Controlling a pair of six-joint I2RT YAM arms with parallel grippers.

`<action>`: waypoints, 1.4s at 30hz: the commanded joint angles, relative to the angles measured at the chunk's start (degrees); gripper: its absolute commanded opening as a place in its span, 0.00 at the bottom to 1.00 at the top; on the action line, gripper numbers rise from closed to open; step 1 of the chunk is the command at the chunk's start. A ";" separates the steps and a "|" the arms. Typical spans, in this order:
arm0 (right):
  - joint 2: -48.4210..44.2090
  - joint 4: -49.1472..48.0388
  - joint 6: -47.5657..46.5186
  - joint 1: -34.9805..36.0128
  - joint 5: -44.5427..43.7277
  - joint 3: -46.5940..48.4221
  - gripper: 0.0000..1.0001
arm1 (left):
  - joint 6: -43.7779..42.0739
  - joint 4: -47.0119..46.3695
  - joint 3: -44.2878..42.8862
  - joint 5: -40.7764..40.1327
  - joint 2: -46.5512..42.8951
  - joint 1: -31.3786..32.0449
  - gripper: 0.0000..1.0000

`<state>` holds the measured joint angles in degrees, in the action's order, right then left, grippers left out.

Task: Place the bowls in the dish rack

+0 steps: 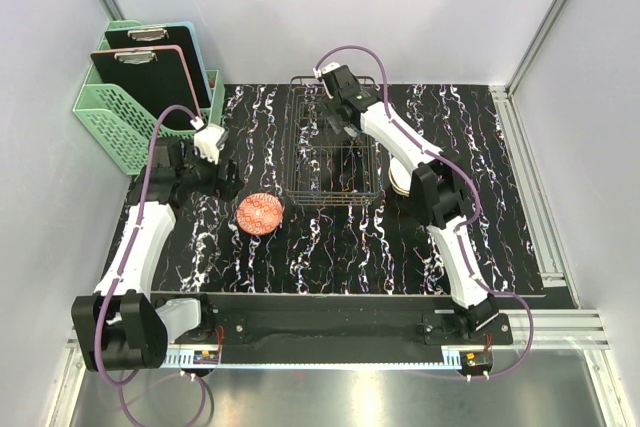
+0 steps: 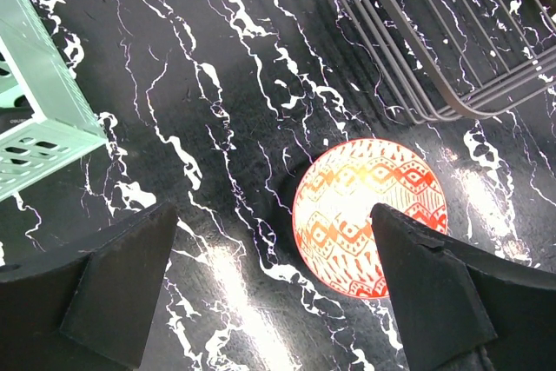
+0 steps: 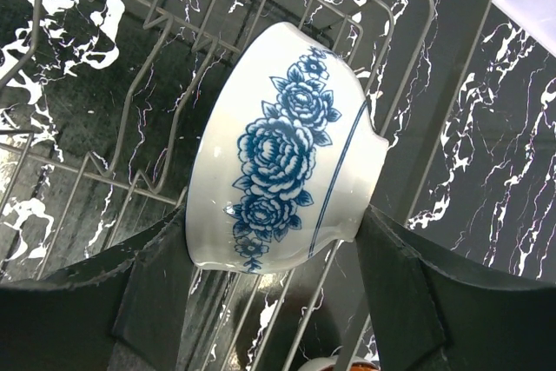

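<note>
Over the far part of the dish rack (image 1: 330,197), a blue-patterned bowl (image 3: 287,145) is held in the right gripper (image 3: 269,223). The jaws are set fairly wide, one finger at the foot side and one at the rim side, with nothing else in the grasp. The bowl is turned on its side, with the rim towards the left of the wrist view and the foot towards the right, so its axis runs roughly from finger to finger. The rack wires lie directly behind it. The coming move is judged to be a short descent into a slot, followed by release. Whether the bowl already touches a wire cannot be told.

An orange bowl (image 1: 260,213) stands on the table (image 1: 330,247) just beside the near left corner of the rack. It is much nearer the left arm. The left gripper (image 2: 271,215) is spread fully and holds nothing. The orange bowl lies towards its right finger and is partly hidden by it. A pale bowl (image 1: 398,183) is glimpsed beside the right side of the rack, mostly hidden by the right arm.

A mint basket (image 1: 120,122) stands at the far left corner.

The bowl's pose and grasp are shown only in the right wrist view, since from above the bowl is hidden beneath the wrist. The overhead view alone shows both arms with the rack between them.
</note>
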<state>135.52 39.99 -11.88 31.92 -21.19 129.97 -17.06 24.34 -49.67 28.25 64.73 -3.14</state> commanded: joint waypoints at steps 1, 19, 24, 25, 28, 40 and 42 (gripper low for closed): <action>0.62 -2.19 -1.22 1.21 -2.89 3.00 0.00 | -0.96 -2.72 0.98 1.81 -1.71 -0.47 0.99; 1.76 -2.11 -2.09 2.53 -3.07 3.18 0.68 | -1.22 -2.98 2.56 3.39 -1.97 -1.35 0.99; 1.50 -1.76 -2.62 2.62 -3.16 2.92 0.85 | -1.31 -2.98 2.91 3.65 -2.06 -1.43 0.99; 1.50 -1.84 -2.62 2.62 -2.98 2.92 0.87 | -1.31 -2.98 2.91 3.57 -1.98 -1.52 0.99; 1.41 -1.49 -2.71 2.71 -2.54 2.65 0.98 | -1.31 -2.89 2.83 3.65 -2.15 -1.52 0.99; -5.17 0.44 -2.09 2.79 0.18 3.36 1.00 | -2.27 -3.07 3.35 3.30 -0.48 -1.61 0.99; -7.28 0.62 -2.45 2.79 0.45 2.83 1.00 | -2.71 -3.16 3.35 2.78 0.48 -1.61 0.99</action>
<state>137.34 40.58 -14.33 34.04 -22.31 130.80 -18.28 23.68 -46.41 30.20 64.23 -4.34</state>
